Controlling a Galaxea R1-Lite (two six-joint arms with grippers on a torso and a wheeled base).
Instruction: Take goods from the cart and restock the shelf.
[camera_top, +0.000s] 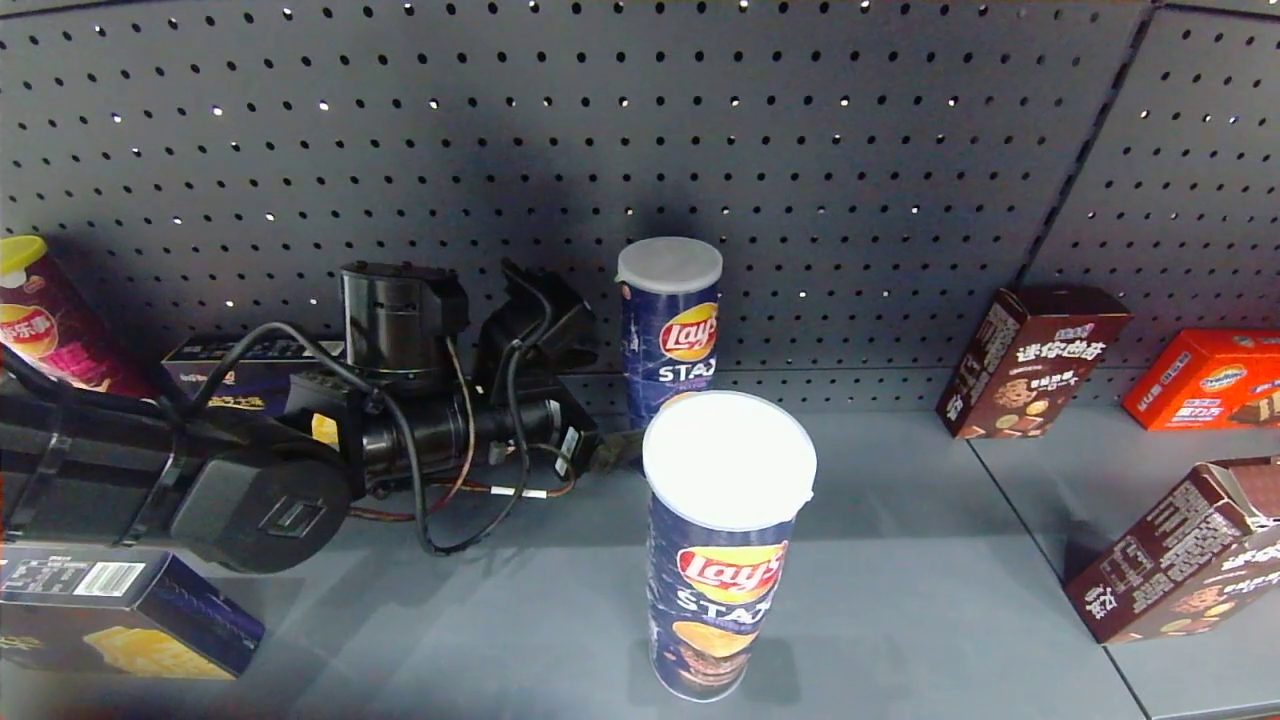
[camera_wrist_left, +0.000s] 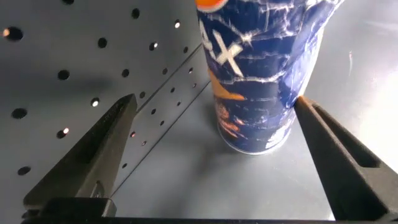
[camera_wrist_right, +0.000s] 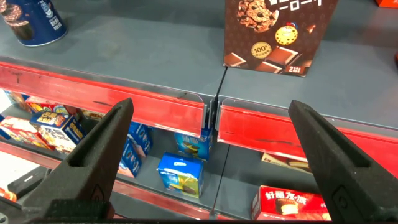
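Two blue chip cans with white lids stand upright on the grey shelf. The back can is close to the pegboard, and the front can stands nearer the shelf's edge. My left arm lies across the shelf from the left. Its gripper is low beside the back can's base. In the left wrist view this gripper is open, and the can stands at the fingertips, with the right-hand finger's tip against its side. My right gripper is open and holds nothing, in front of the shelf's red front rail.
A pink can and dark boxes sit at the left. Brown cookie boxes and a red box stand at the right. Lower shelves hold several small boxes. The pegboard wall closes the back.
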